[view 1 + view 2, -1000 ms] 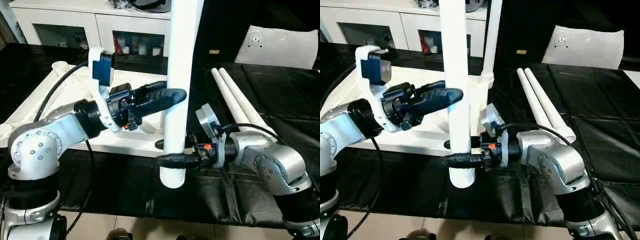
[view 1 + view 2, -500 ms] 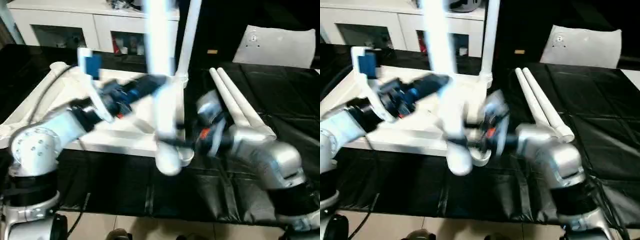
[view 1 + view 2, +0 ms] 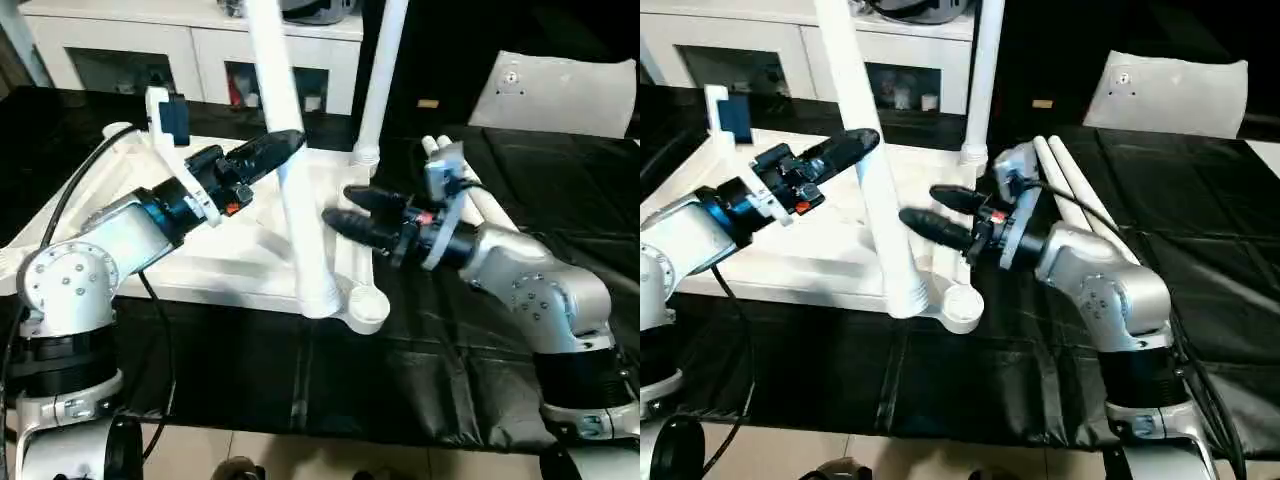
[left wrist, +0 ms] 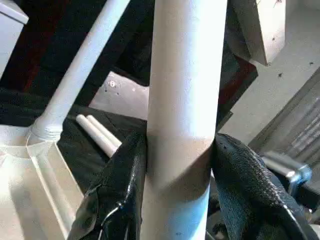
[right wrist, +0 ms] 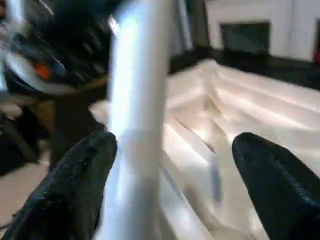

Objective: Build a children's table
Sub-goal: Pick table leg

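The white table top (image 3: 120, 235) lies upside down on a black-covered surface (image 3: 560, 180), filling the left and centre of the head view, its ribbed underside facing up. At its near right corner a round socket (image 3: 366, 309) sits at the lower centre of the frame, and a white leg (image 3: 295, 190) stands tilted just beside it, its foot at the top's near edge and its shaft leaning up toward the upper left until it leaves the frame.

The left gripper (image 3: 284, 146) is clamped on this leg partway up — in the left wrist view both black fingers (image 4: 117, 200) press against the shaft's 2 sides. The left silver forearm (image 3: 110, 240) crosses over the table top from the lower left.

The right gripper (image 3: 350, 208) hovers right of centre with its 2 fingers spread apart, pointing toward the leg and holding nothing; in the right wrist view the leg rises just beside 1 finger (image 5: 75, 185), though contact cannot be told.

A second leg (image 3: 378, 80) stands upright in the far right corner socket, at the upper centre. 2 more legs (image 3: 1080, 205) lie side by side on the black cover at the right, touching each other — the right arm partly hides them. A white cabinet (image 3: 190, 45) runs along the top left, and a white panel (image 3: 555, 90) lies at the upper right.
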